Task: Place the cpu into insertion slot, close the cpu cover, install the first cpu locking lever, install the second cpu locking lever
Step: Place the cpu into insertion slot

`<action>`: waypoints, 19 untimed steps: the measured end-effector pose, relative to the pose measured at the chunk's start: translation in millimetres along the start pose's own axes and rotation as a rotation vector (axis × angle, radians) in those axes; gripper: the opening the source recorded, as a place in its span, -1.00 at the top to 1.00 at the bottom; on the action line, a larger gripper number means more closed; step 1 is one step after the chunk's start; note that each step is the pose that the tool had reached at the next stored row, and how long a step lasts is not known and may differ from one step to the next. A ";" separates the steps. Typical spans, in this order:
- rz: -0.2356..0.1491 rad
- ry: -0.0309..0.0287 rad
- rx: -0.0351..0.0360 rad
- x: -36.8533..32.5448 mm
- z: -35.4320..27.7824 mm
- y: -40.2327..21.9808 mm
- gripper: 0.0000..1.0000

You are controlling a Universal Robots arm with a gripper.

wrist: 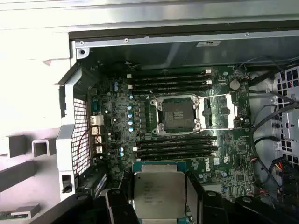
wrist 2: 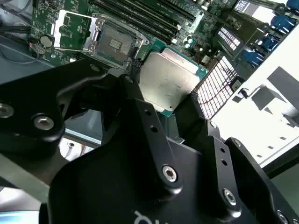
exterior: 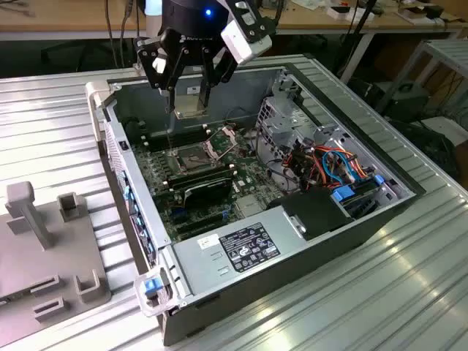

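Note:
My gripper (exterior: 188, 101) hangs above the open computer case, shut on the cpu (wrist: 158, 193), a flat square chip with a silvery-tan face that also appears in the second wrist view (wrist 2: 167, 80). Black fingers (wrist: 194, 198) press on two opposite edges of it. The insertion slot (wrist: 177, 114) lies below on the green board, a dark square socket with a metal rim, uncovered and with nothing in it. In the exterior view the insertion slot (exterior: 191, 158) sits below the held chip, with a gap of air between them. The cpu cover (wrist: 223, 112) is swung open beside the socket.
Long black memory slots (wrist: 170, 80) run along both sides of the socket. A black card (exterior: 208, 191) stands near it. The power supply (exterior: 245, 247) and coloured cables (exterior: 333, 162) fill the case at the exterior view's right. A grey fixture (exterior: 44, 248) sits outside at the exterior view's left.

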State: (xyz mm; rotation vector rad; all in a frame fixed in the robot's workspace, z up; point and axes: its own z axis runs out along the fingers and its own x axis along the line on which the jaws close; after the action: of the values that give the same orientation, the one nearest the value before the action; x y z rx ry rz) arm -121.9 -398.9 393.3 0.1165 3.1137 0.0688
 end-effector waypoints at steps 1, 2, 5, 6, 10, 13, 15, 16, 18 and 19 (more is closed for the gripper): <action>0.000 0.0000 0.0000 0.0 0.0 0.0 -0.09; 0.000 0.0000 0.0000 0.0 0.0 0.0 -0.09; 0.000 0.0000 0.0000 0.0 0.0 0.0 -0.09; 0.000 0.0000 0.0000 -0.4 0.0 0.0 -0.09; 0.000 0.0000 0.0000 -3.3 0.4 0.2 -0.09; 0.000 0.0000 0.0000 -3.9 0.5 0.3 -0.09; 0.000 0.0000 0.0000 -4.1 0.5 0.3 -0.09; 0.000 0.0000 0.0000 -4.1 0.5 0.3 -0.09; 0.000 0.0000 0.0000 -4.1 0.5 0.3 -0.09; 0.000 0.0000 0.0000 -4.1 0.5 0.3 -0.09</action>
State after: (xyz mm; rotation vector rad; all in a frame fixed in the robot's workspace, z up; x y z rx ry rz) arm -117.7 -398.9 392.9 0.1166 3.1137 0.0689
